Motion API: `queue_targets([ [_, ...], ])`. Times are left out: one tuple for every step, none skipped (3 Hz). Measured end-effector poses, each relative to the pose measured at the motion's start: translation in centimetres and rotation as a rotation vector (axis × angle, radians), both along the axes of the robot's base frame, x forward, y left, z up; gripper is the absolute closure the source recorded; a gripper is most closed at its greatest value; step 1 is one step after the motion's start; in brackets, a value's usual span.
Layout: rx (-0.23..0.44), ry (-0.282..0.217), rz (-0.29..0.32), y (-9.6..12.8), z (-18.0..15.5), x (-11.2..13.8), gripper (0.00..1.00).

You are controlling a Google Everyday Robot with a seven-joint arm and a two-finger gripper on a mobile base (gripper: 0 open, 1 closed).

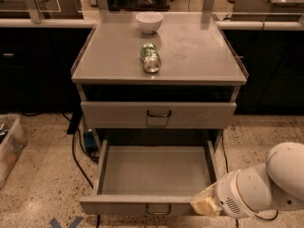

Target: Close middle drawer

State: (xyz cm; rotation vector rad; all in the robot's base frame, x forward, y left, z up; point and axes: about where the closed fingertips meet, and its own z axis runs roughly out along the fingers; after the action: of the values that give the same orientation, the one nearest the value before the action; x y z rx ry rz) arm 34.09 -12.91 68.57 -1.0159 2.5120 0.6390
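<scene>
The robot's gripper point(205, 206), a pale cream piece at the end of a thick white rounded arm point(266, 186), sat low at the right of the view, against the front right corner of the wide grey metal middle drawer point(156, 170). Whether the gripper was open or closed could not be told, and nothing could be seen held in it.

The drawer stood pulled well out of the grey metal cabinet point(199, 56), reaching away from the cabinet toward the camera. Its long axis, the low front panel, ran level to the gripper's left across the bottom of the view. The small dark loop handle point(158, 209) lay on that panel, left of the gripper and facing the camera. The drawer's mouth opened upward, showing its bare grey floor.

Above and beyond the gripper, the taller-fronted grey drawer point(118, 115) sat nearly flush in the cabinet, its own dark handle centred. Higher still, on the cabinet's flat top, a green metal can point(151, 57) lay on its side with one end toward the camera. A small white bowl point(149, 22) stood upright just behind the can. Far to the gripper's left, a black cable point(78, 160) trailed over the speckled floor point(42, 194) beside the cabinet, near a clear plastic bin point(12, 141).
</scene>
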Motion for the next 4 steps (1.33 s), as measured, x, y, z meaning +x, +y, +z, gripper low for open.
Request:
queue_targets([
  [-0.004,0.032,-0.043,0.3,-4.5,-1.1,1.00],
  [-0.006,0.053,-0.147,-0.7,-9.7,-1.9,1.00],
  [0.001,0.061,-0.219,-1.1,-13.9,-1.8,1.00],
  [0.007,0.066,-0.210,-1.7,-15.0,-1.7,1.00],
])
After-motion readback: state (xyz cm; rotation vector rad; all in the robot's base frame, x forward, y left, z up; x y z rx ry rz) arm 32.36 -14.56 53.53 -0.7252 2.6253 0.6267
